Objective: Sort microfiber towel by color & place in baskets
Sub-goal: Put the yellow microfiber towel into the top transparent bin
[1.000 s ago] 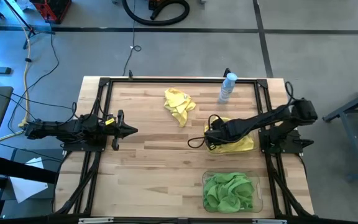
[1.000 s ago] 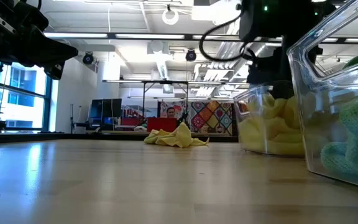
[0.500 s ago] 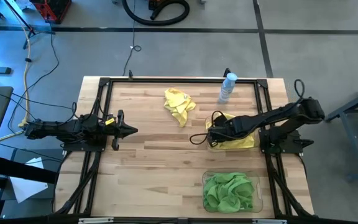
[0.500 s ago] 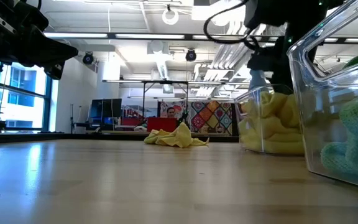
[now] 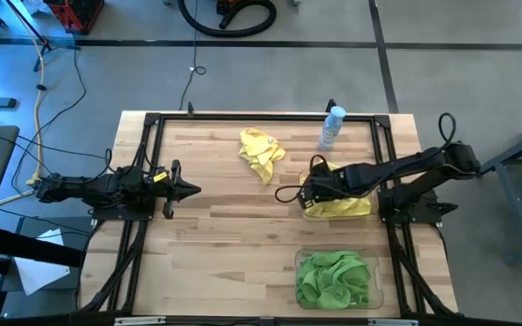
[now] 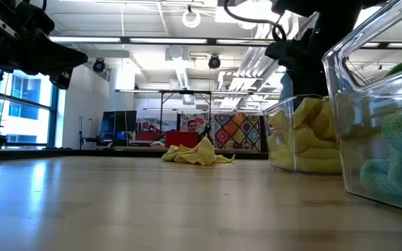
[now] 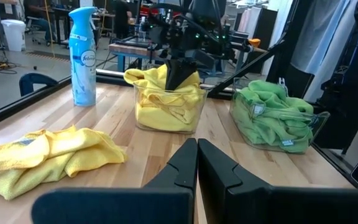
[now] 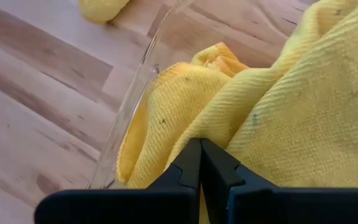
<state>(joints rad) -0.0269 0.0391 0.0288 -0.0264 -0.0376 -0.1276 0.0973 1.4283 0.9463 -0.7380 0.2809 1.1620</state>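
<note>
**Inspector:** Your yellow towels lie bunched in the far bin, at the table's right side. One loose yellow towel lies on the bare wood toward the far edge, well apart from both bins. The green towels fill the near bin.

**Operator:** What has changed in the last second?

**Inspector:** Your right gripper has drawn back toward the bin's far side and now sits over the rim facing the table's middle. Its fingers are together, tips against yellow cloth; I cannot tell whether any fold is pinched between them. The low view shows it higher over the bin than before. The towels have not shifted.

**Operator:** And the left?

**Inspector:** Your left gripper waits at the table's left, fingers together, holding nothing, unmoved.

**Operator:** Anything in the way?

**Inspector:** A spray bottle stands upright at the far edge, near the far bin and right of the loose towel. The black frame runs along the table's edges.
</note>
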